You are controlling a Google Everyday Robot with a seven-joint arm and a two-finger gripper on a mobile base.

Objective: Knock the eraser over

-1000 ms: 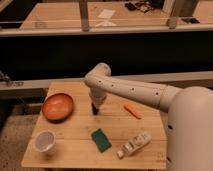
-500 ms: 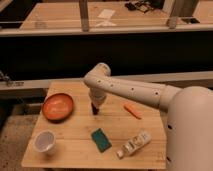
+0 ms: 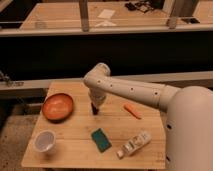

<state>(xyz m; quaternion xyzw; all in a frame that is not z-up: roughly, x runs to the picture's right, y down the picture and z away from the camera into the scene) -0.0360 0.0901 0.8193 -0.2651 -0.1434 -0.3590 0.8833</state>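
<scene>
Wooden desk point(image 3: 75, 125) and arm look the same as half a second and a full second ago: the end effector point(image 3: 93, 105) still hangs straight down just beside the orange bowl point(image 3: 57, 106), fingers closed together. The fingers appear to be the small dark upright sliver right at its tip, in the middle of the desk's far half. Whether the fingers touch the eraser or pinch it I cannot tell. With nothing shifted, the knock looks not yet done. Room to sweep is best toward the orange marker point(image 3: 132, 110), across bare wood, or toward the green sponge point(image 3: 101, 139), which lies well apart nearer the front edge. The bowl crowds the other side. The white cup point(image 3: 44, 141) and the white bottle point(image 3: 134, 145) sit by the front edge, out of the way.
</scene>
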